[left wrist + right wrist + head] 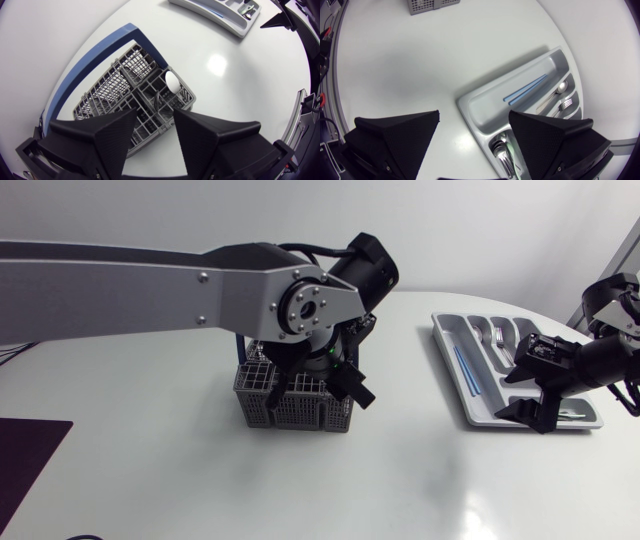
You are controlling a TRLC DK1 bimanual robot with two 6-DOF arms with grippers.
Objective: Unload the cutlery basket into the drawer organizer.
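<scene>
Text, labels, numbers, signs: none I can read. I find no legible marking on the cutlery basket [292, 408], drawer organizer [478, 408] or desk [180, 470].

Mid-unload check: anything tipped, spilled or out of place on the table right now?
Nothing stands out. The cutlery basket stands upright under the open left gripper, with nothing spilled around it. The drawer organizer lies flat, its cutlery and blue sticks inside compartments, with the open right gripper above it.

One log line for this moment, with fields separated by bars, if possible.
left gripper: open, over cutlery basket | right gripper: open, over drawer organizer | organizer: partly filled
</scene>
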